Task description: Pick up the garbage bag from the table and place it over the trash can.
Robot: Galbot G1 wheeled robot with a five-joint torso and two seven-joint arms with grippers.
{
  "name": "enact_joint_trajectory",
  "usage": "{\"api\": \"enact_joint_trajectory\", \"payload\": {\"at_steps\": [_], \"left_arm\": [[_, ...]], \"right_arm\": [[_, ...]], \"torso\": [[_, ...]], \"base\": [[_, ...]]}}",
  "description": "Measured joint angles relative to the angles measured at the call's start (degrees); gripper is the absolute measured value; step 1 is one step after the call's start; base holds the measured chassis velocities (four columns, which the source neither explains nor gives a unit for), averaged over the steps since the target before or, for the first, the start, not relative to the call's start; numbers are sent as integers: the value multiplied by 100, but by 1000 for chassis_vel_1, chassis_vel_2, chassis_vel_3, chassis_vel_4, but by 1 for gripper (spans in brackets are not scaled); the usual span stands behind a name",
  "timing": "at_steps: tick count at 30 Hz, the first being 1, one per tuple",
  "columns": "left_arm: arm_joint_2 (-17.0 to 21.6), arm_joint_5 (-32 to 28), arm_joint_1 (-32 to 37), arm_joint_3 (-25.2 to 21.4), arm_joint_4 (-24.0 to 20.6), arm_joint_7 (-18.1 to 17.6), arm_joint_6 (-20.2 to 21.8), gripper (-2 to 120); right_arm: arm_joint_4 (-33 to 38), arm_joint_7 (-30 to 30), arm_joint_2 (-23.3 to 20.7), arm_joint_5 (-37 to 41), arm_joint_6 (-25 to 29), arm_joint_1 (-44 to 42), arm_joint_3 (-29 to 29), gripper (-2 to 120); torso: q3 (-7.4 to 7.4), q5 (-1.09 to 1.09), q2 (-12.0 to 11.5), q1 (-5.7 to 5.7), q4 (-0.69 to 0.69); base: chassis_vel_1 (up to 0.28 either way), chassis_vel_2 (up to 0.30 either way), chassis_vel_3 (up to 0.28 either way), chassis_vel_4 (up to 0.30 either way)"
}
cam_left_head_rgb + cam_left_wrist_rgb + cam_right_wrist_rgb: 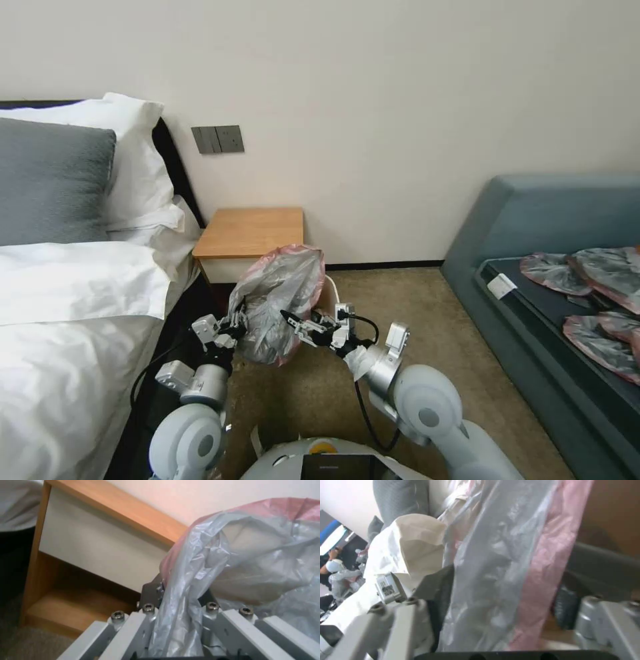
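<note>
Grippers left (pixel 238 325) and right (pixel 291 319), arms bent and reaching forward, are at the bag (pixel 280 300), the left clamping it and the right still closing on it, before the table (pixel 250 231), above the floor.

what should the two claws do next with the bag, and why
Probably finish closing the right claw, then spread the two claws apart to widen the bag's mouth before lowering it. The left claw pinches the garbage bag and holds it in the air in front of the table, and the right claw is still closing on it. The bag hangs bunched between them. The trash can is mostly hidden behind it, so its rim cannot be judged.
</note>
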Motion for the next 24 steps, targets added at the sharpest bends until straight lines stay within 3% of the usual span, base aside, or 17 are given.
{"api": "enact_joint_trajectory", "payload": {"at_steps": [15, 17, 24], "left_arm": [[-18, -390, -58, 6, -55, -297, 155, 8], [-15, -374, -75, 5, -15, -335, 165, 8], [7, -336, -119, -19, 87, -395, 171, 8]], "right_arm": [[37, -112, 47, -148, 15, -59, 7, 12], [67, -115, 53, -149, 18, -71, 23, 1], [160, -115, 66, -137, 25, -120, 224, 0]], "torso": [[0, 1, 0, 0, 0], [0, 1, 0, 0, 1], [0, 0, 0, 0, 0]], "base": [[0, 0, 0, 0], [0, 0, 0, 0], [0, 0, 0, 0]]}}
